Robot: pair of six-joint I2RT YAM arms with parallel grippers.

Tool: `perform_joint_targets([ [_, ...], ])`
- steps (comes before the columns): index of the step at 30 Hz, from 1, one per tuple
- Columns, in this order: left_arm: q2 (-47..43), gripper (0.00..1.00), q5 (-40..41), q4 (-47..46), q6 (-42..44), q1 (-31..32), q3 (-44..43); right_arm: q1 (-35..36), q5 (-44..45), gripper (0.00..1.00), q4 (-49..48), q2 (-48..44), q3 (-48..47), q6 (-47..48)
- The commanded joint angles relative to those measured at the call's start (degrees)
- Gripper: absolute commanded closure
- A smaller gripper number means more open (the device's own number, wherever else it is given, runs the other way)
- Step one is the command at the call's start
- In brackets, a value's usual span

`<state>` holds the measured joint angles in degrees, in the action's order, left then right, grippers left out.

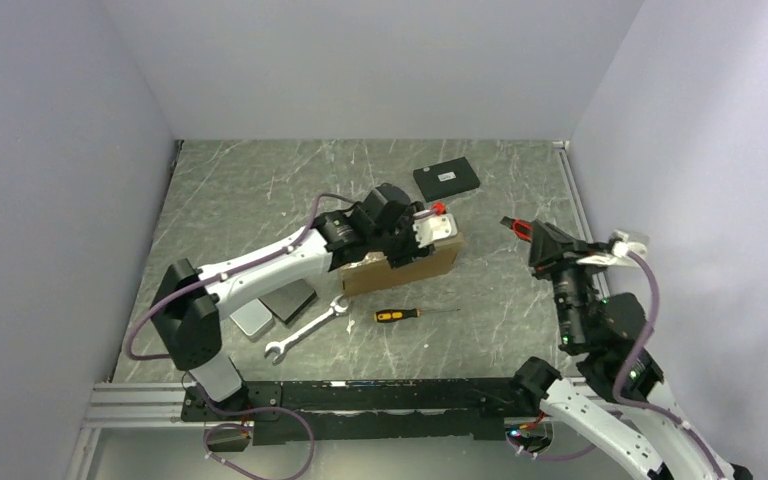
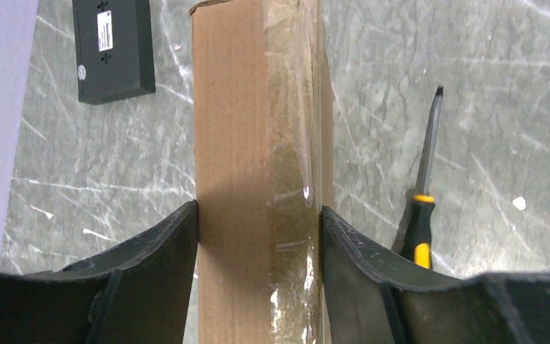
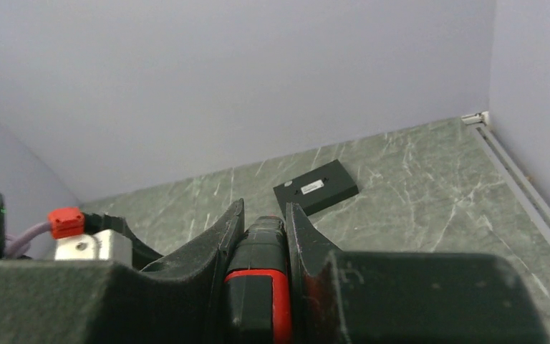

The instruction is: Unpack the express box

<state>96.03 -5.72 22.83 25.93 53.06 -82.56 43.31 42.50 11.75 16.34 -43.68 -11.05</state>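
The express box, plain brown cardboard, stands on its edge at the table's middle. In the left wrist view its narrow taped edge runs up between my fingers. My left gripper is shut on it, both pads pressed against its sides. My right gripper hovers to the right of the box, apart from it, shut on a black and red cutter-like tool whose tip points towards the box.
A small black flat box with a label lies behind the express box. A yellow-handled screwdriver, a wrench and two grey slabs lie in front. Walls enclose the table.
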Motion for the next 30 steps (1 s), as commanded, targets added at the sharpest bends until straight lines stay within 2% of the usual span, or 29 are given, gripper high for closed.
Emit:
perform_joint_targets([
  [1,-5.3,0.41,1.6,-2.9,3.6,-0.7,6.4,0.1,-5.4,1.0,-4.7,6.5,-0.6,-0.7],
  [8,-9.0,0.41,0.9,-5.2,3.9,-0.5,11.6,0.2,-11.2,1.0,-2.3,17.7,-5.7,1.0],
  [11,-10.5,0.41,0.6,-6.6,2.4,-0.4,12.8,0.2,-11.1,1.0,-0.3,20.9,-7.4,1.2],
  [21,-9.7,0.41,0.3,-5.5,2.0,0.6,13.0,0.2,-12.6,1.0,-2.4,24.3,-7.6,4.9],
  [30,-9.1,0.41,-0.4,-5.3,1.9,0.8,12.8,0.1,-13.1,1.0,-5.7,26.1,-5.8,4.2],
])
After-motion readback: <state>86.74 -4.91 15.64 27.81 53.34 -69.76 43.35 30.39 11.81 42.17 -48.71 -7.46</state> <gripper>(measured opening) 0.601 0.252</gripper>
